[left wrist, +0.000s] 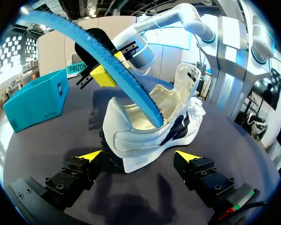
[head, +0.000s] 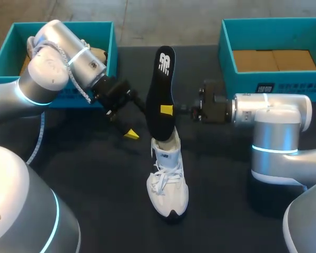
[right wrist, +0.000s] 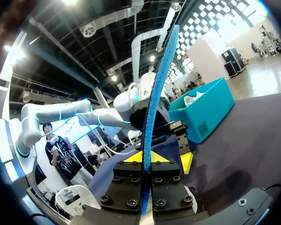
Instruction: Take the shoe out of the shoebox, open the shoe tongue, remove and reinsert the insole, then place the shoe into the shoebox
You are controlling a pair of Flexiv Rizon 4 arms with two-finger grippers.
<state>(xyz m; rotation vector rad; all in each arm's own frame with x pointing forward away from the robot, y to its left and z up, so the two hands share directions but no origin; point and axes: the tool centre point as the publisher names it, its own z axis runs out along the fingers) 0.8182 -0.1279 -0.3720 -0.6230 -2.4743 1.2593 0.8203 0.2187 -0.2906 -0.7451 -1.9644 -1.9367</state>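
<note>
Head view: a white shoe [head: 167,182] with white laces and a black toe edge stands on the dark desk [head: 105,174] toward 6 o'clock of the middle, toe pointing to 6 o'clock. A long insole [head: 161,89], black on top with a white mark and bright blue underneath, rises from over the heel opening toward 12 o'clock, its lower end in full view. The right gripper [head: 167,110], in from 3 o'clock, pinches the insole at mid-length, both yellow tips pressed to it. The left gripper [left wrist: 139,155], in from 10 o'clock, is spread wide, its tips either side of the heel and apart from it. Left wrist view shows the tongue [left wrist: 187,79] lifted and pale lining bare. A teal left shoebox [head: 97,24] sits at 11 o'clock, a right shoebox [head: 274,21] at 1 o'clock.
</note>
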